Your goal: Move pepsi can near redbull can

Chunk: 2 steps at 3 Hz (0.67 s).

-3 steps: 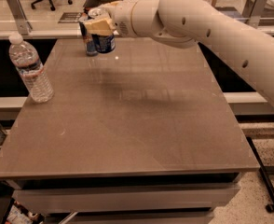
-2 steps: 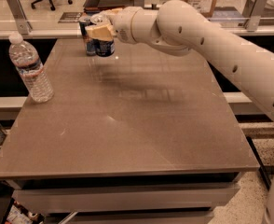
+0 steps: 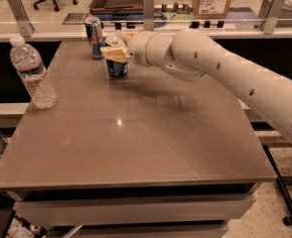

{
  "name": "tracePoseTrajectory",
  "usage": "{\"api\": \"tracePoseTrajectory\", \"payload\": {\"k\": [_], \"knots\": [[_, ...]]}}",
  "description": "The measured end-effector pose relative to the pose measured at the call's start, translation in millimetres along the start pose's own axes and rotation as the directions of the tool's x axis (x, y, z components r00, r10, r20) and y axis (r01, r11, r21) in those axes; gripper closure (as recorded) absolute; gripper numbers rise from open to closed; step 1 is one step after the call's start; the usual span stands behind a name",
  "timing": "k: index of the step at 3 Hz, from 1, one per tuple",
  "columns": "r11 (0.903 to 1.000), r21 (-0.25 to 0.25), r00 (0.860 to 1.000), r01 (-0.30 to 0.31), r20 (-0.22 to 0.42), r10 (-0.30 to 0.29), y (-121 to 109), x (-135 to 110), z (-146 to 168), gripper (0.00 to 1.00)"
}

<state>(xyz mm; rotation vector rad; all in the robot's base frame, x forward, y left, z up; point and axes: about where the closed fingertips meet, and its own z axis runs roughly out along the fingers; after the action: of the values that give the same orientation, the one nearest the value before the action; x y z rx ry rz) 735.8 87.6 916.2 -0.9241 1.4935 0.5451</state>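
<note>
The pepsi can (image 3: pixel 117 67), short and blue with white print, stands on the brown table (image 3: pixel 136 133) at its far left part. My gripper (image 3: pixel 113 52) comes in from the right and is shut on the can's upper part, with its tan fingers (image 3: pixel 112 54) around the side, below the top. The redbull can (image 3: pixel 93 36), tall, slim and blue-and-silver, stands upright just behind and to the left of the pepsi can, a small gap apart, near the table's far edge.
A clear water bottle (image 3: pixel 34 74) stands upright near the table's left edge. My white arm (image 3: pixel 225 73) spans the right rear of the table. Behind the table runs a counter with a cardboard box (image 3: pixel 213 0) and metal posts.
The gripper has moved with the pepsi can a little toward the front and right and lower, down to the table. The redbull can, earlier partly hidden by the gripper, now shows more fully.
</note>
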Motion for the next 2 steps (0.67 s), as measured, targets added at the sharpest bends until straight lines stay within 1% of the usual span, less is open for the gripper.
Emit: {"api": "tracePoseTrajectory", "payload": {"k": [1, 2], "knots": [[0.9997, -0.014, 0.999, -0.022, -0.039, 0.021, 3.3, 12.4, -2.3, 1.0], [0.9996, -0.006, 0.998, -0.028, -0.048, 0.028, -1.7, 14.7, -5.2, 0.83]]}}
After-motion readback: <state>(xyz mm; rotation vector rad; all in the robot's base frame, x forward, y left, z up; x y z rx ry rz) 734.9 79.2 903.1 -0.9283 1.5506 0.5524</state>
